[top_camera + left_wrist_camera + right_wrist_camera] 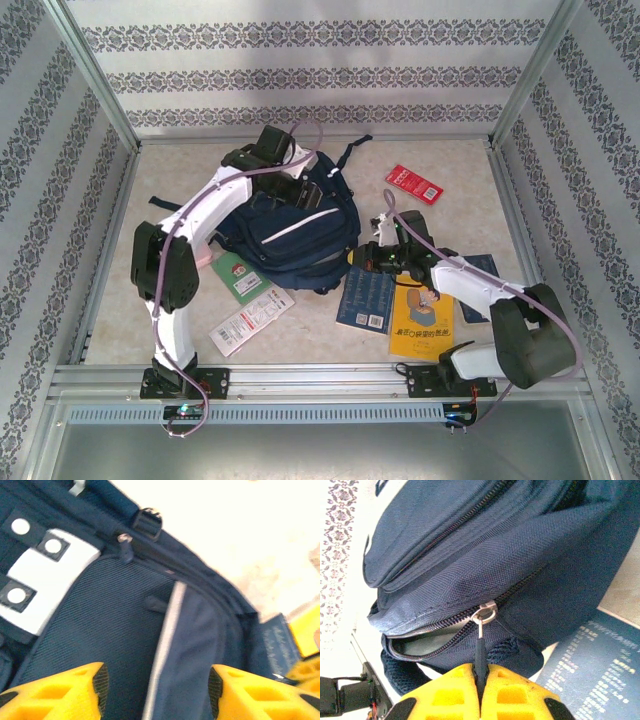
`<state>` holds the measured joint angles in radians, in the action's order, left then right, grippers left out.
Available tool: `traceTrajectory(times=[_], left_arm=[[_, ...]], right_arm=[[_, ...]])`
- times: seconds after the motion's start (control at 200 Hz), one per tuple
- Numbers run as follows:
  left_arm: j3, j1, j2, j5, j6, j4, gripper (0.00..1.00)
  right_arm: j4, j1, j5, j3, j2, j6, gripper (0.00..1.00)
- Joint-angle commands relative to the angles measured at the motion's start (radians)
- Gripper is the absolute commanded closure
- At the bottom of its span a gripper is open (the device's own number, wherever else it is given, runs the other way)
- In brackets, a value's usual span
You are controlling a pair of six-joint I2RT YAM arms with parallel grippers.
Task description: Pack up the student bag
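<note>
**Right gripper**: the two yellow fingers are pressed together and pinch the dark, strip-shaped zipper pull. The pull hangs from a silver metal slider. The slider sits on a zip track low on the side of the student bag, a large navy-blue fabric backpack. In the right wrist view the track is parted to the left of the slider, exposing a pale lining, and is closed to the right of it. A dark blue softcover book with pale lettering lies flat just beside the bag.

**Left gripper**: the yellow fingers are spread apart and hold nothing. In the gap lie the bag's ribbed navy fabric and a white reflective stripe. Further out are a grey-white patch with dark square tabs and round white studs and a black plastic buckle.

**Top view:**
- The student bag lies near the centre of the beige table.
- The left gripper is over the bag's far end.
- The right gripper is at the bag's right side.
- A green-covered book touches the bag's near-left edge.
- A white printed packet lies near the green-covered book.
- A yellow book lies beside the dark blue book.
- A flat red packet lies apart from the bag, to the far right.
</note>
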<state>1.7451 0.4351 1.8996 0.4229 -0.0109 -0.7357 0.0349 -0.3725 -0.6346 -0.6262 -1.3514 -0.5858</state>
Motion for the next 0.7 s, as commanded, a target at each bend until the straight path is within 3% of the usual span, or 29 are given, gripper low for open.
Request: traceTrajectory(times=[0.0, 0.19, 0.38, 0.695], left_arm=[[-0.053, 0.051, -0.104, 0.074, 0.044, -0.071, 0.40], [-0.149, 0.136, -0.130, 0.073, 0.115, -0.146, 0.36], [-0.244, 0.182, -0.149, 0.033, 0.135, -0.101, 0.33], [-0.217, 0.229, -0.064, -0.023, 0.145, -0.087, 0.39]], right_arm=[[0.040, -0.008, -0.047, -0.033, 0.049, -0.029, 1.00], [0.052, -0.047, -0.061, -0.050, 0.054, -0.042, 1.00], [0.088, -0.054, -0.074, -0.034, 0.054, -0.062, 1.00], [0.102, -0.054, -0.091, -0.018, 0.068, -0.072, 1.00]])
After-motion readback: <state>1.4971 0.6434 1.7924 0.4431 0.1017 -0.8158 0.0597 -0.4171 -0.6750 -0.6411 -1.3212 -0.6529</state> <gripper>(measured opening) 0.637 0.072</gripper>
